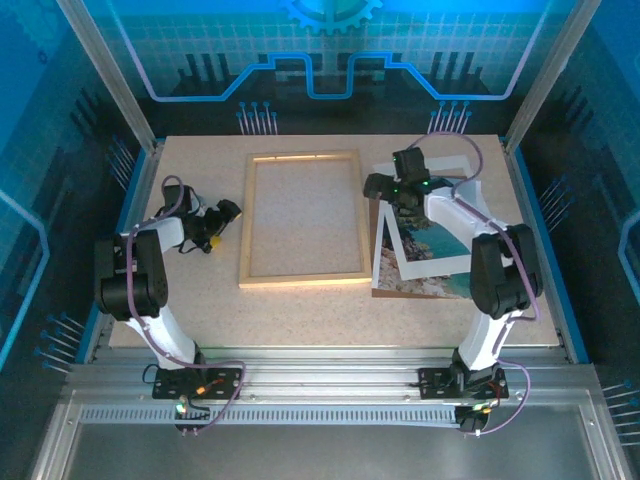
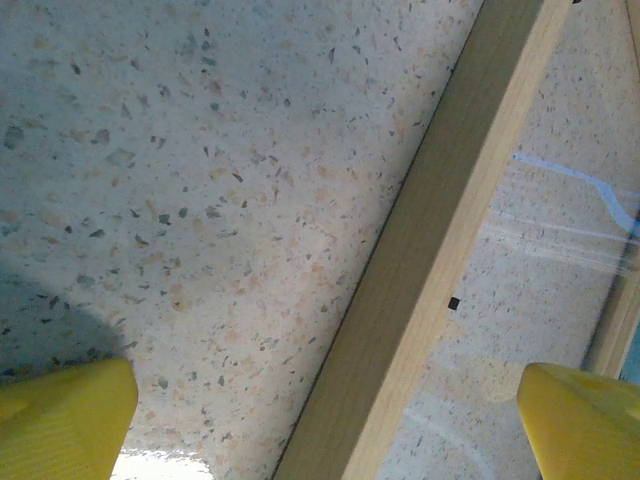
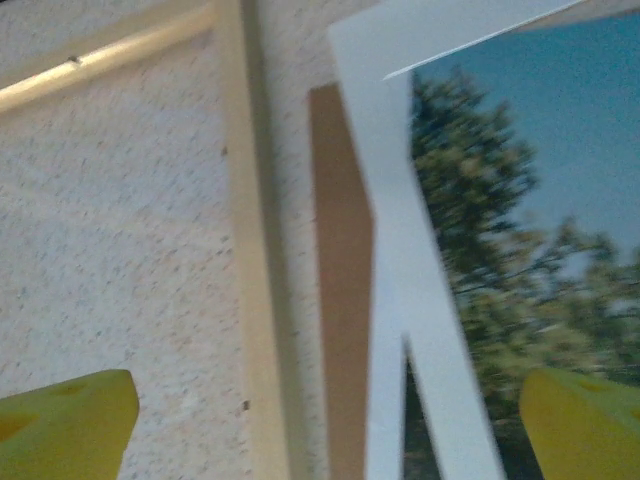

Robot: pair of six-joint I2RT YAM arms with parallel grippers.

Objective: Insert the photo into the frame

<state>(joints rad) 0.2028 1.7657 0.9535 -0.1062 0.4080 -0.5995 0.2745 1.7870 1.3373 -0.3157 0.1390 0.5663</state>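
The light wood frame lies flat in the middle of the table. Its left rail runs diagonally under my left gripper, which hovers open at that rail. The photo of trees, sea and sky lies right of the frame, with a white mat skewed across it and a brown backing board beneath. My right gripper hangs open above the stack's left edge. Between its yellow fingertips I see the frame's right rail, the board, the mat and the photo.
A pane inside the frame shows reflections. Speckled tabletop surrounds the frame. Metal posts and blue panels wall in the table at the back and sides.
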